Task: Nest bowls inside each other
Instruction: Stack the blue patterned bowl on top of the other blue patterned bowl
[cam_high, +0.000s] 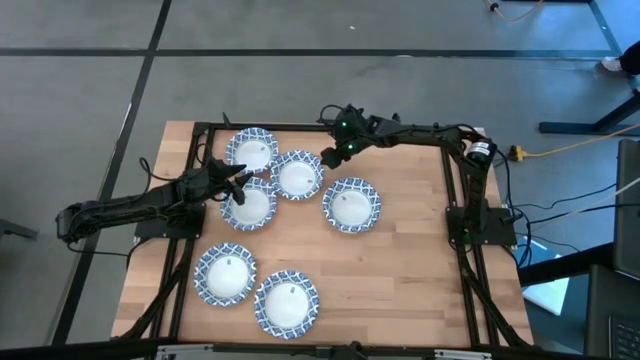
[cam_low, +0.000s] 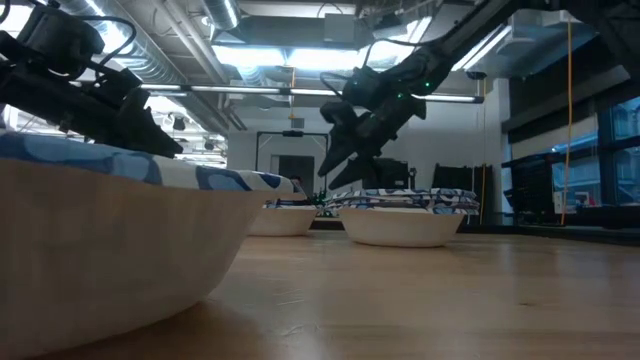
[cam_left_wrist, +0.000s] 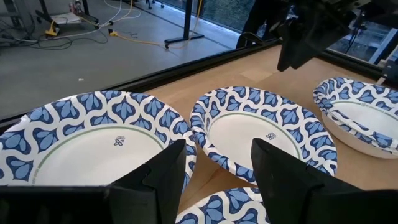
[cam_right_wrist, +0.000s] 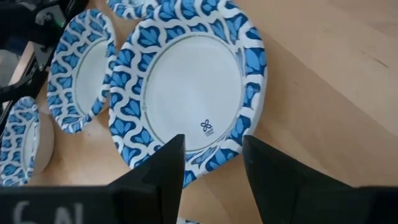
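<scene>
Six white bowls with blue-patterned rims sit on the wooden table: far-left bowl (cam_high: 251, 150), middle bowl (cam_high: 297, 175), left bowl (cam_high: 248, 203), right bowl (cam_high: 350, 204), and two near bowls (cam_high: 225, 274) (cam_high: 286, 303). My left gripper (cam_high: 243, 183) (cam_left_wrist: 217, 146) is open and hovers over the left bowl's far rim (cam_left_wrist: 230, 208). My right gripper (cam_high: 328, 158) (cam_right_wrist: 211, 140) is open and hangs above the far-right rim of the middle bowl (cam_right_wrist: 193, 81). It is raised clear in the low view (cam_low: 335, 160). The right bowl's rim (cam_left_wrist: 360, 118) looks doubled.
The far three bowls crowd together, their rims nearly touching or overlapping (cam_left_wrist: 196, 134). Black frame rails (cam_high: 200, 160) run along the table's left, far and right sides. Bare wood (cam_high: 400, 280) lies toward the near right. A near bowl fills the low view's left (cam_low: 100, 230).
</scene>
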